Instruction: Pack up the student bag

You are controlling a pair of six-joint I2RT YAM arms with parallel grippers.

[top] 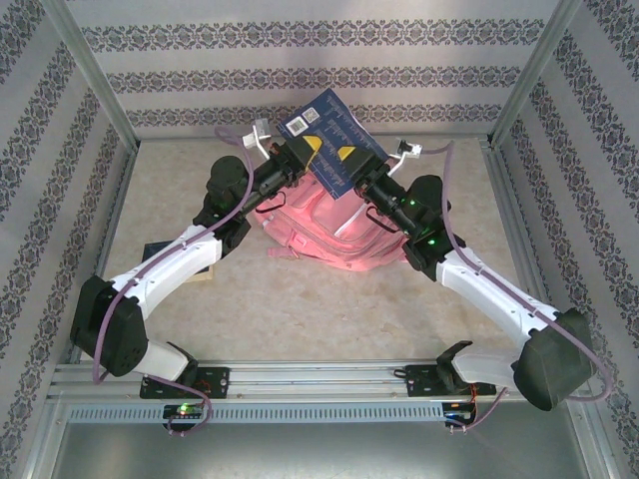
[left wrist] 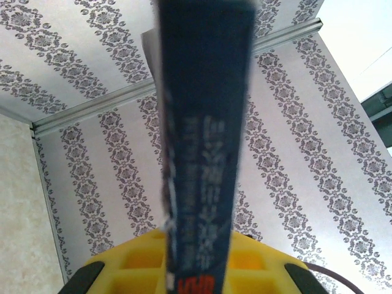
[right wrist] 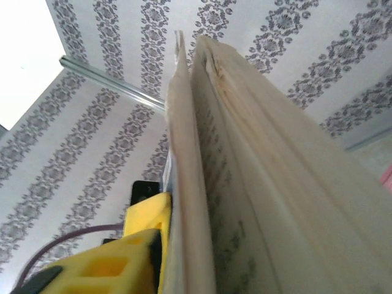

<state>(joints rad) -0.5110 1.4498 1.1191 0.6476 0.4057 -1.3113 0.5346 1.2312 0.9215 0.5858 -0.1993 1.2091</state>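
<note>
1. Bag (top: 312, 236): pink fabric, lying flat at mid-table toward the back wall. Lighter trim shows near its right side. Its top part is covered by the book and both tools.
2. Book (top: 329, 138): dark blue cover with a white label patch, held in the air above the bag's far end and tilted.
3. Left tool (top: 311, 152): pinching the book at its left edge. In the left wrist view the blue spine (left wrist: 202, 153) rises from between the yellow fingers (left wrist: 257, 269).
4. Right tool (top: 352, 165): at the book's lower right edge. In the right wrist view one yellow finger (right wrist: 144, 239) lies against the cover beside the cream page edges (right wrist: 257, 184). The other finger is hidden, so I cannot tell whether the tool is clamped.
5. Dark flat item (top: 160, 251): on the table at left, mostly under the left arm, well apart from the bag.
6. Table (top: 300, 319): pale beige, mottled.
7. Walls (top: 319, 70): grey-and-white striped floral paper on three sides, with a metal frame (top: 95, 75) at the corners.
</note>
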